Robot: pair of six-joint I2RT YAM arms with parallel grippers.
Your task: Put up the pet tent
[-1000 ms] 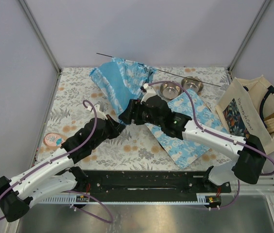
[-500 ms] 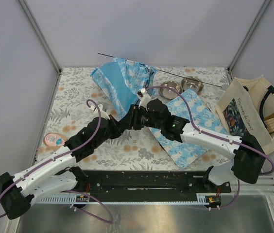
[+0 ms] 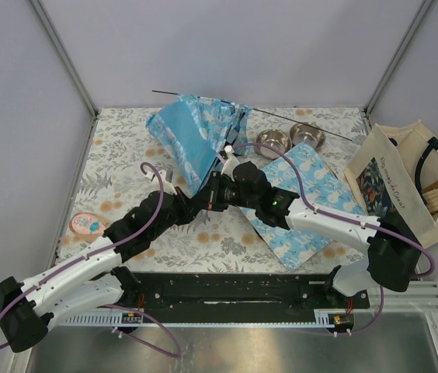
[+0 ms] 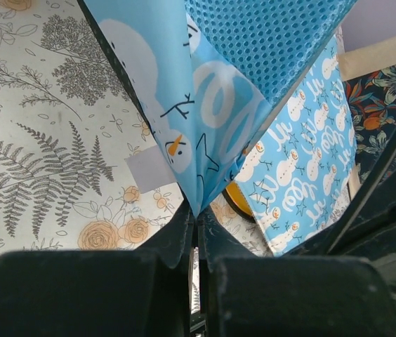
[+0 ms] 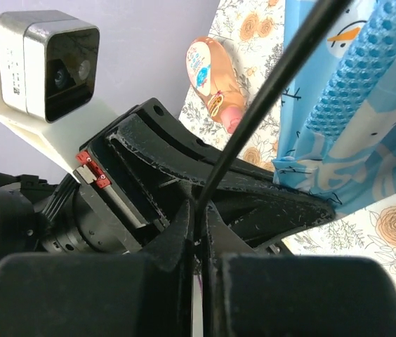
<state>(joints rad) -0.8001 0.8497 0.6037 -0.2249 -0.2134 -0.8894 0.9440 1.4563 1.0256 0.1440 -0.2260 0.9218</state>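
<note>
When checked from the top camera, found pet tent (image 3: 196,132) slumped, not erected, at 12 o'clock on floral table cover (image 3: 118,148), with lower corner drooping toward table centre. Found left gripper (image 3: 194,203) reaching in from 7 o'clock, claw pressed together on that lower corner. Confirmed in left wrist view: snowman-print hem pinched between dark fingers (image 4: 173,239), blue mesh panel above at 1 o'clock. Found right gripper (image 3: 210,196) coming in from 4 o'clock, tip just beside left one. Confirmed in right wrist view: fingers (image 5: 173,232) clamped on thin black pole (image 5: 268,91), slanting up toward 1 o'clock past tent fabric. Noted thin black rod (image 3: 281,119) jutting from tent top toward 2 o'clock; cannot tell whether same piece. Logged matching printed mat (image 3: 324,183) flat at 3 o'clock, partly under right arm. Logged two steel bowls (image 3: 272,141) at 1 o'clock beside mat, tote bag (image 3: 394,183) at far 3 o'clock edge, small orange bottle (image 3: 87,224) at 8 o'clock.
</note>
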